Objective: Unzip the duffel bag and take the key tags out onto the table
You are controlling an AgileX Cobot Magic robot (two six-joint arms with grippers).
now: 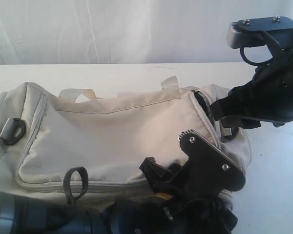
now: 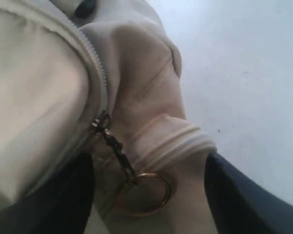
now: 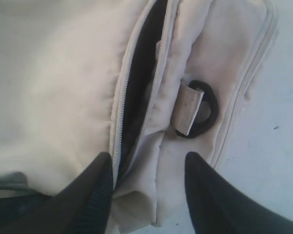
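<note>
Observed cream duffel bag [image 1: 112, 131] lying lengthwise on white table [image 1: 273, 195], spanning 9 to 3 o'clock in exterior view. Noted grey zipper [image 3: 118, 122] parted at the 2 o'clock end, exposing dark lining. Found left gripper [image 2: 146, 168] jaws apart, straddling end fabric by brass pull ring [image 2: 168, 190]. Found right gripper [image 3: 147, 161] jaws apart, straddling fabric at zipper gap, near black strap ring [image 3: 210, 105].

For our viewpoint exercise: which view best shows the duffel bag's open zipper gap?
The right wrist view: the gap is a long dark slit, seen close. The exterior view shows it only as a short sliver. The left wrist view shows closed zipper and a pull ring, no gap.
</note>
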